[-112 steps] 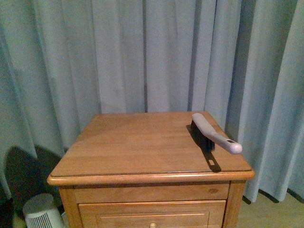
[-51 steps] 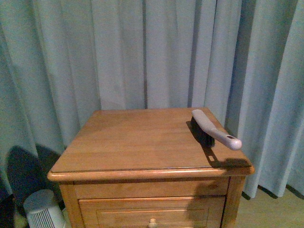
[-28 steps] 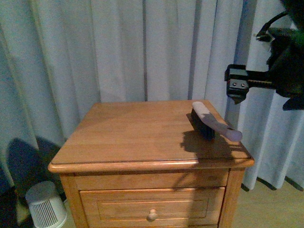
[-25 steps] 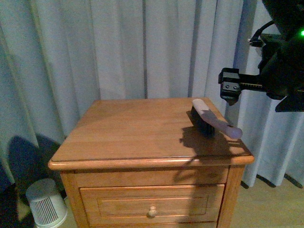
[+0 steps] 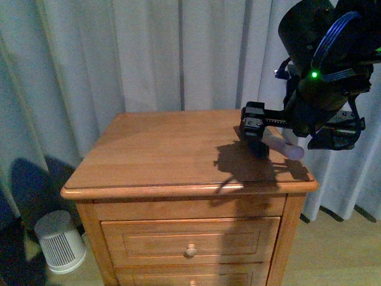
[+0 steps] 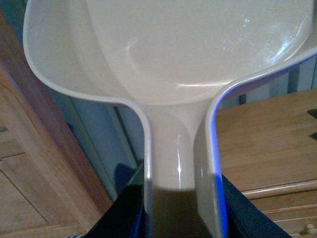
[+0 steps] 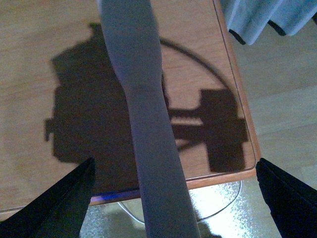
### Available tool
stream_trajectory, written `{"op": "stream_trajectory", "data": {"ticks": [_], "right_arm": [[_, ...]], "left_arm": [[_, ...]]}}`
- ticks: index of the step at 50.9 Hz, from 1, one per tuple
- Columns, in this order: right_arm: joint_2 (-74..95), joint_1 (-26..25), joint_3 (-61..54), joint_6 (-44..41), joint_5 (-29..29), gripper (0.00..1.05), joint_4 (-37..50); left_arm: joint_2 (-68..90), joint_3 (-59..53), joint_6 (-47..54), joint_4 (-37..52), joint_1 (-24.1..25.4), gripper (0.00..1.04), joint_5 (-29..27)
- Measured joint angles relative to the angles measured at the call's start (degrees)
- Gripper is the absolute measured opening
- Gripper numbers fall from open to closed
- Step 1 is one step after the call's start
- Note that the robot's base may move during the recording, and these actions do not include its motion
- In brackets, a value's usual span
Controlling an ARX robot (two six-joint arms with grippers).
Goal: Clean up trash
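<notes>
The trash is out of view in every frame. A brush (image 5: 280,147) with a grey handle and black bristles lies at the right rear of the wooden nightstand (image 5: 161,161). My right gripper (image 5: 256,128) hangs open just above it. In the right wrist view the brush handle (image 7: 143,114) runs between the two spread black fingers (image 7: 69,198), touching neither; the right gripper (image 7: 173,203) holds nothing. My left gripper (image 6: 181,213) is shut on the handle of a pale dustpan (image 6: 198,44), whose scoop fills that view. The left arm does not show in the front view.
Grey-blue curtains (image 5: 149,53) hang behind the nightstand. Drawers with knobs (image 5: 190,250) face me. A small white slatted appliance (image 5: 59,241) stands on the floor at the lower left. Beyond the dustpan, a wooden top (image 6: 262,144) and a wooden panel (image 6: 29,163) show.
My right arm has come in from the upper right and dropped over the brush. The front view has shifted, showing more of the drawers. The brush has stayed in place.
</notes>
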Motion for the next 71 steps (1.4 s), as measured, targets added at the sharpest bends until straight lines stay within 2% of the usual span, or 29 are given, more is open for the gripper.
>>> {"op": "stream_trajectory", "data": {"ticks": [30, 43, 48, 58, 71], "right_arm": [[5.6, 0.7, 3.9, 0.5, 0.0, 0.97, 0.1], [6.2, 0.7, 3.9, 0.7, -0.1, 0.67, 0.1], [6.2, 0.7, 3.9, 0.7, -0.3, 0.48, 0.1], [6.2, 0.7, 4.0, 0.9, -1.5, 0.22, 0.3], [5.7, 0.0, 3.3, 0.9, -2.2, 0.20, 0.9]], "left_arm": [[0.0, 0.0, 0.0, 0.0, 0.0, 0.26, 0.0], [0.0, 0.0, 0.0, 0.0, 0.0, 0.26, 0.0], [0.0, 0.0, 0.0, 0.0, 0.0, 0.26, 0.0], [0.0, 0.0, 0.0, 0.0, 0.0, 0.26, 0.0], [0.0, 0.0, 0.0, 0.0, 0.0, 0.26, 0.0]]}}
